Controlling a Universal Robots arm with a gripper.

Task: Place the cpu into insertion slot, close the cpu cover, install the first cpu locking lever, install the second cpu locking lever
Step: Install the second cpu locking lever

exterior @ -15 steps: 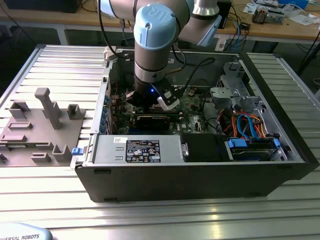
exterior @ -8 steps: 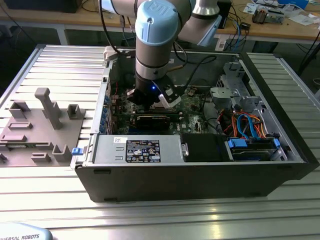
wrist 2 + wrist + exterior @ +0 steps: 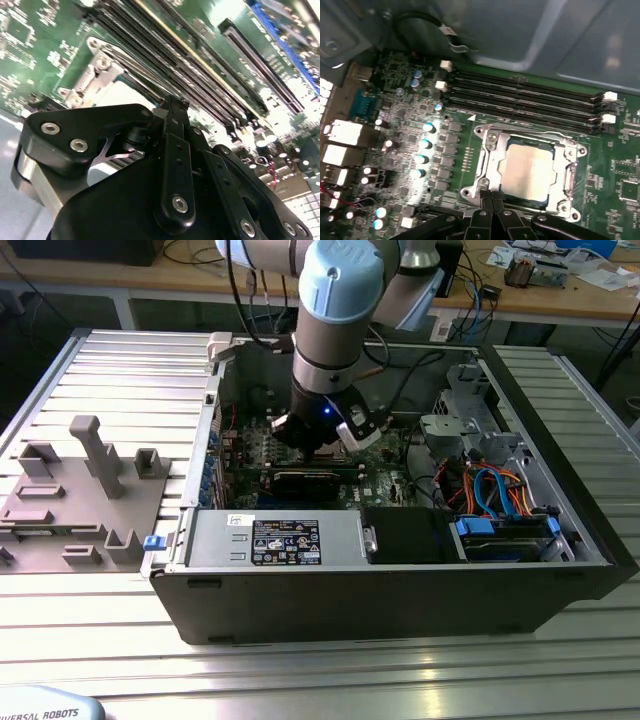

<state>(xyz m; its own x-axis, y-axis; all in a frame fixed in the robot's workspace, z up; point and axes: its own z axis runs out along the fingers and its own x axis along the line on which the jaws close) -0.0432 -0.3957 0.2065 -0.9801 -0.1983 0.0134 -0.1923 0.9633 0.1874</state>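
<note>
End effector low over cpu cover.

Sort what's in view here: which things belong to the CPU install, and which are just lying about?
Job:
- cpu, seated in the insertion slot
- cpu cover, down around the chip
- hand, fingers together at the cover's edge

Lying about:
- memory slots
- grey fixture block outside the case
- blue and orange cables

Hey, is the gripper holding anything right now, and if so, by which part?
Nothing is held. The gripper is shut, its tips together at the edge of the cpu cover, with the cpu already seated under it.
</note>
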